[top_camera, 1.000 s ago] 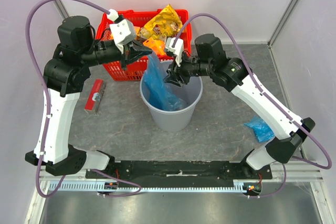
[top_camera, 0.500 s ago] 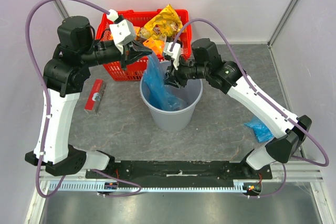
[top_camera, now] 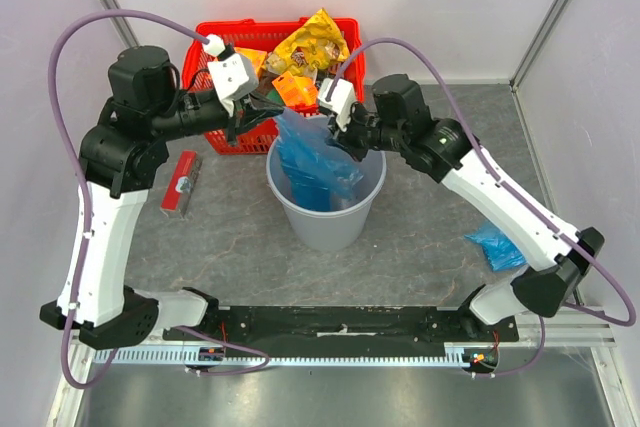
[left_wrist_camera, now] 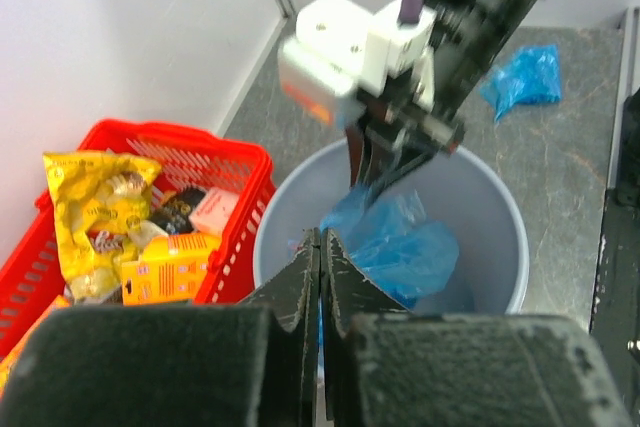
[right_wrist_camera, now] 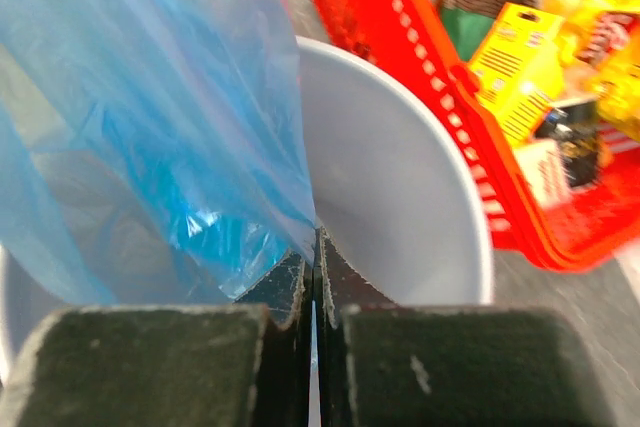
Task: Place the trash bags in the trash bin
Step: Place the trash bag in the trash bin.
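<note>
Top external view gives you a limp, light, slippery trash bag (top_camera: 312,162) hanging into the trash bin (top_camera: 325,229); take it by a bunched edge. Your left gripper (top_camera: 268,109) is clenched on its left corner, and your right gripper (top_camera: 350,139) is pinched tight on its right edge. A second bag (top_camera: 497,245) lies on the table at the near right.

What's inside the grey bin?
A crinkly blue trash bag hangs down into the grey bin. The bag covers the bottom, so anything lying under it cannot be seen.
</note>
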